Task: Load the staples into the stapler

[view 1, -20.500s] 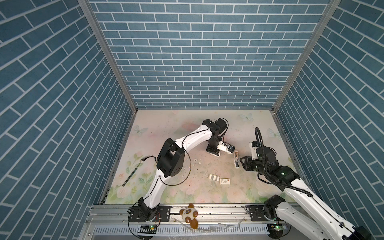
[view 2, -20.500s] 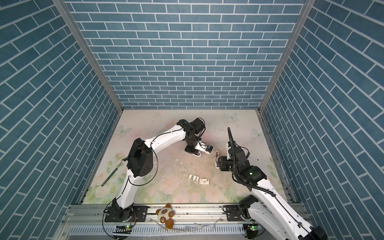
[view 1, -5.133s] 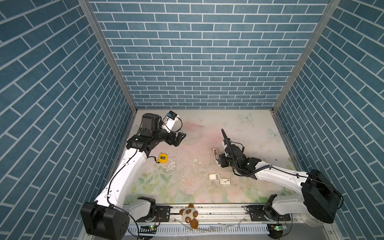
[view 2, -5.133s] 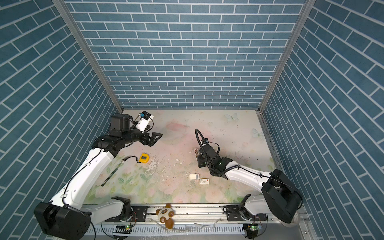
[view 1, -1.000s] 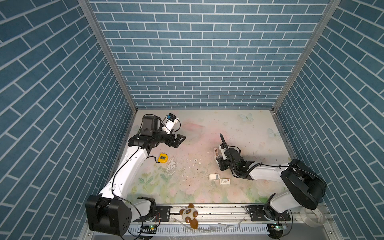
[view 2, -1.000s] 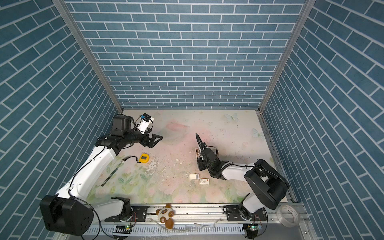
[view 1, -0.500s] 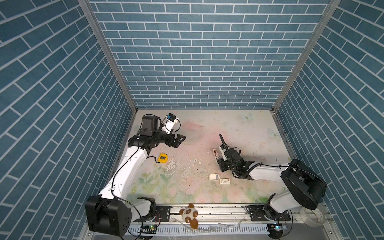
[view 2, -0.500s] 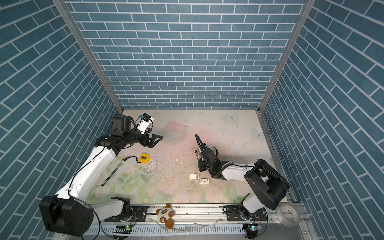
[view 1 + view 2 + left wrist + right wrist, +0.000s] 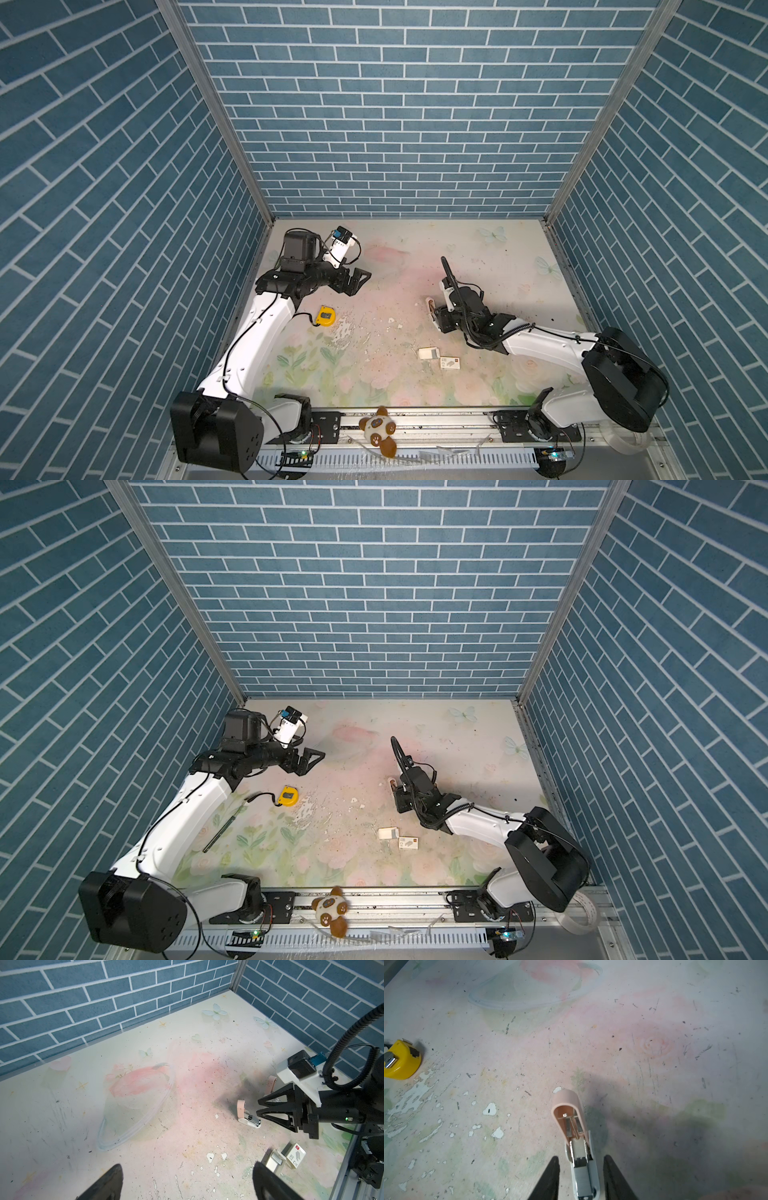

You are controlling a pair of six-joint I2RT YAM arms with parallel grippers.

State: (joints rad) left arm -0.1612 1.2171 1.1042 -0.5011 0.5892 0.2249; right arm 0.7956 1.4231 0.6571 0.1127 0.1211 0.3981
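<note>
Right gripper (image 9: 580, 1157) of mine stands parted astride the opened stapler (image 9: 572, 1124), a gap on each side. Staples (image 9: 433, 353) sit in their tray (image 9: 423, 354), just right of lower centre in a top view. They are probably light, brittle and slippery, so I'd pinch the strip's long sides gently.

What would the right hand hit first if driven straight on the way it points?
The stapler. Its body lies between the right hand's open fingers, touching neither, with the flipped-open pink lid straight ahead. Whether a finger would clip the lid is unclear; past it, only table shows.
</note>
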